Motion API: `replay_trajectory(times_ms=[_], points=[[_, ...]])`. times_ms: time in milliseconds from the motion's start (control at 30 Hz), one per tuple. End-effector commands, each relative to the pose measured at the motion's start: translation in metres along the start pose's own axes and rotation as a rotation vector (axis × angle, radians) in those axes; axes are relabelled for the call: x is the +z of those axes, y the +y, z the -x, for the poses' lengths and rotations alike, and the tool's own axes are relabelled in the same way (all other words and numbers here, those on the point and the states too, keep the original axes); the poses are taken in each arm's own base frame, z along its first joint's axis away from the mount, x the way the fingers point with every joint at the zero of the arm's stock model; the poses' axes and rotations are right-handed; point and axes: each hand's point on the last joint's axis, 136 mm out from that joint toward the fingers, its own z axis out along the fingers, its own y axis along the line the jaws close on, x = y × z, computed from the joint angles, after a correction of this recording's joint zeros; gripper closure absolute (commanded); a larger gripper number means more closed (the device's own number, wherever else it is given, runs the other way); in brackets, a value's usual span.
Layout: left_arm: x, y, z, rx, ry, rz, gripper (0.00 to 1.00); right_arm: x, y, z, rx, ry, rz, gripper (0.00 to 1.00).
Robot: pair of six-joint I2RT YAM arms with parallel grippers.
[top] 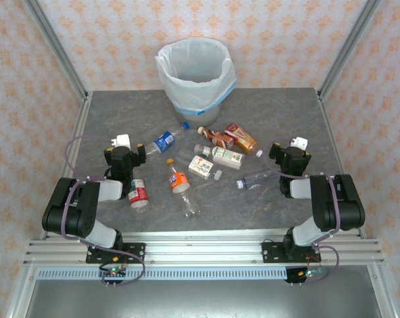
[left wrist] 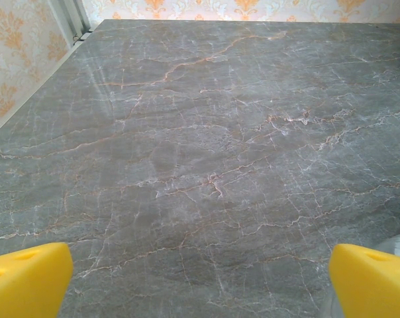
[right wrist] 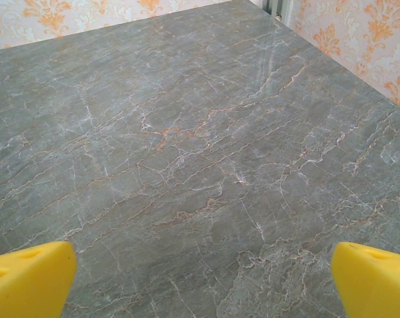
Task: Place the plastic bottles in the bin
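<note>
The plastic bottles [top: 201, 167] all lie on their sides on the grey marbled counter [top: 114, 112], none of them in the bin [top: 187, 106]. Most are bunched near the middle: a blue-labelled bottle [top: 165, 140] just in front of the bin, a brown-labelled bottle [top: 216, 138] and a red-orange bottle [top: 242, 138] to its right, and 2 white-green ones just nearer than those. An orange-labelled bottle [top: 179, 182] lies closer to the arms. A red-labelled bottle [top: 138, 194] rests just beside the left arm, and a clear bottle [top: 258, 179] with a white cap rests just beside the right arm.

The bin stands upright at the far edge of the counter, its white bag folded over the rim, with a blue band low on its side.

The left pincer [left wrist: 200, 285] is spread wide, its yellow fingers [left wrist: 28, 278] at the bottom corners of its wrist view, with bare counter between them. The right pincer [right wrist: 203, 285] is likewise wide apart, its yellow fingers [right wrist: 372, 278] clear of everything. Both arms sit folded low, 1 on each side of the bottles.
</note>
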Motion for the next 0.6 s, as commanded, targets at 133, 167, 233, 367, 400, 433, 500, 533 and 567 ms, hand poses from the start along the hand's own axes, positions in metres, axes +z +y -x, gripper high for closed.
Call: replay_trajectory(times_ms=[133, 167, 233, 367, 400, 433, 500, 533, 567], points=[[0.0019, 0.0011, 0.0094, 0.013, -0.015, 0.001, 0.00, -0.0023, -0.0003, 0.0097, 0.021, -0.037, -0.007, 0.01], [0.0018, 0.0013, 0.0091, 0.013, -0.015, 0.001, 0.00, -0.0024, -0.0004, 0.0101, 0.022, -0.038, -0.006, 0.01], [0.0018, 0.0015, 0.0090, 0.013, -0.014, 0.002, 0.00, -0.0025, -0.0007, 0.0096, 0.022, -0.037, -0.007, 0.01], [0.0017, 0.0008, 0.0096, 0.013, -0.017, -0.002, 0.00, -0.0024, 0.0006, 0.0102, 0.021, -0.038, -0.001, 0.01], [0.0016, 0.0011, 0.0095, 0.013, -0.017, -0.001, 0.00, -0.0023, 0.0009, 0.0096, 0.020, -0.036, 0.000, 0.01], [0.0015, 0.0009, 0.0101, 0.013, -0.018, -0.001, 0.00, -0.0025, 0.0009, 0.0099, 0.020, -0.037, 0.000, 0.01], [0.0015, 0.0000, 0.0094, 0.015, -0.016, -0.007, 0.00, -0.0025, 0.0005, 0.0093, 0.019, -0.036, -0.001, 0.01], [0.0017, -0.0021, 0.0107, 0.021, -0.007, -0.019, 0.00, -0.0026, 0.0006, 0.0100, 0.021, -0.038, 0.001, 0.01], [0.0017, -0.0050, 0.0123, 0.029, -0.001, -0.034, 0.00, -0.0027, 0.0020, 0.0103, 0.020, -0.037, 0.008, 0.01]])
